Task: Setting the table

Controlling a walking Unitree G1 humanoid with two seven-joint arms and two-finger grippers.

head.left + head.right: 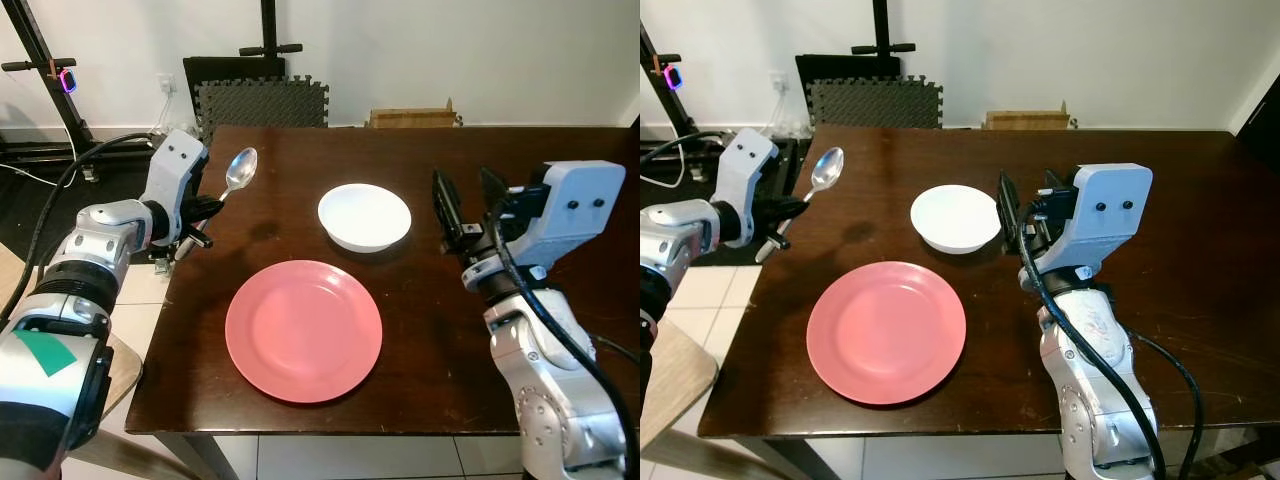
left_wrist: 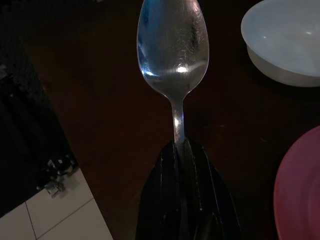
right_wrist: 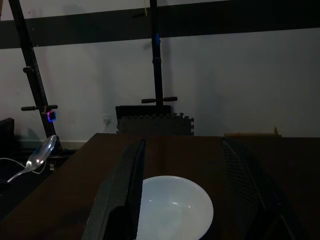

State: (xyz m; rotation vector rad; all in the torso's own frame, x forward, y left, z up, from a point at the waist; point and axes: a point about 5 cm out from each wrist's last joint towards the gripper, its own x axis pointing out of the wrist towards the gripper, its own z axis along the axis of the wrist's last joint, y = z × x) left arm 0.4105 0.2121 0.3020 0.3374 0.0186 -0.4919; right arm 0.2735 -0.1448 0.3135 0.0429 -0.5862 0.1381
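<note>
At the table's (image 1: 420, 350) nine o'clock edge, the left gripper (image 1: 200, 215) pinches a spoon (image 1: 238, 172) by its handle, bowl up. At three o'clock, the right gripper (image 1: 465, 200) hovers beside the white bowl (image 1: 364, 216), fingers wide; the pink plate (image 1: 303, 330) lies at six.

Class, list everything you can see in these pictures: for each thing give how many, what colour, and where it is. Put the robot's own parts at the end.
table: one, dark brown wood, in front of the robot.
plate: one, pink, on the table near its front edge.
bowl: one, white, on the table behind the plate, apart from it.
spoon: one, silver, held in the air over the table's left edge, bowl end up.
foam mats: a stack, dark grey, against the wall behind the table.
cardboard box: one, brown, by the wall behind the table.
left gripper: one, black fingers, shut on the spoon's handle.
right gripper: one, black fingers, open, above the table right of the bowl.
</note>
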